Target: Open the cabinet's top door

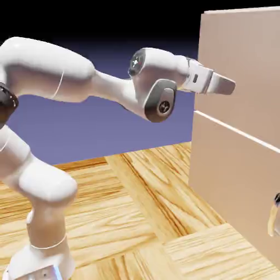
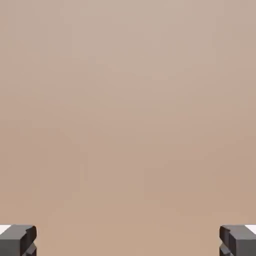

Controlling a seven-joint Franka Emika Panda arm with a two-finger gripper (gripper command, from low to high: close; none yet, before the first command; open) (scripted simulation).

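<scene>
Soft even rendered light, dark upper backdrop, slightly blurry

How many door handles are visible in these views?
1: the lower door's curved handle at the exterior view's right edge, partly cut off. The top door shows no handle; its handle may lie out of frame.

beige cabinet [image 1: 240,54], white arm [image 1: 49,71], grey fingers [image 2: 20,239]

The white arm [image 1: 82,82] reaches right, its claw [image 1: 227,86] in front of the cabinet's [image 1: 240,164] top door [image 1: 246,60], above the seam.
</scene>
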